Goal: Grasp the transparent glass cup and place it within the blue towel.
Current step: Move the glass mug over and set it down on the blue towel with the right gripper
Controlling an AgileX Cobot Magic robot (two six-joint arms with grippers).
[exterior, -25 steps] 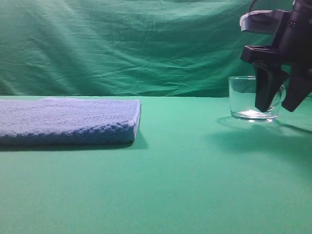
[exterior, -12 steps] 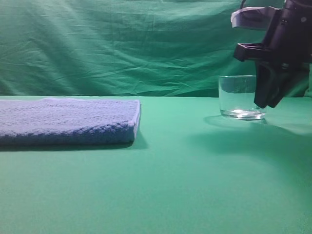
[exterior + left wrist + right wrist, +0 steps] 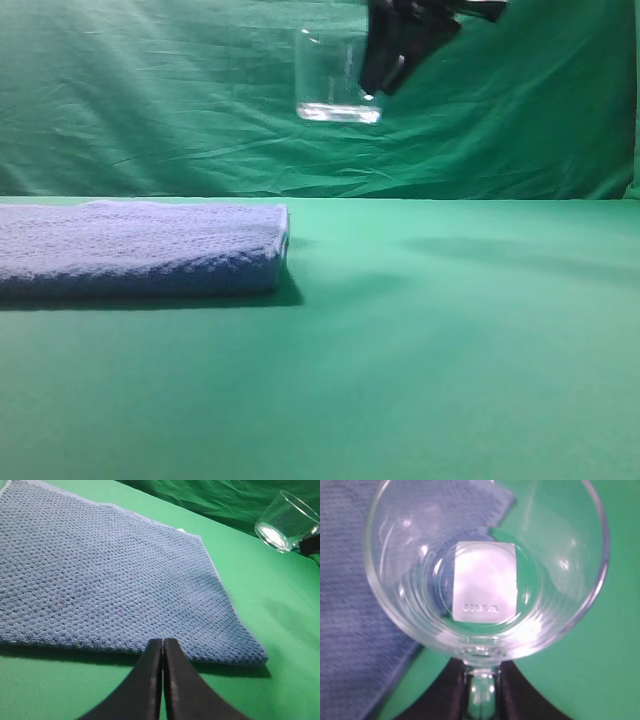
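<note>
Your right tool (image 3: 385, 75), a dark shape at the top centre of the exterior high view, grips the short, wide transparent glass cup (image 3: 335, 75) by its small curled handle. The cup hangs upright high in the air, in front of the wrinkled green cloth backdrop (image 3: 150, 100), clear of the desk and just right of the towel's near corner. In the right wrist view you look straight down into the cup (image 3: 485, 565): thick ringed base, a pale rectangular label at the bottom, and the handle pinched between two dark fingers (image 3: 452, 692) at the lower edge of the frame.

The thick blue-violet terry towel (image 3: 140, 250) lies as a flat folded slab at the left of the exterior view, resting on the smooth green desk (image 3: 420, 360). In the left wrist view its nubby, waffle-like weave (image 3: 100, 575) fills the upper left, with the cup's shiny base at the upper right.

Your left tool (image 3: 163, 680) sits at the bottom centre of that view, its two black fingers pressed together on nothing, just over the towel's near edge.
</note>
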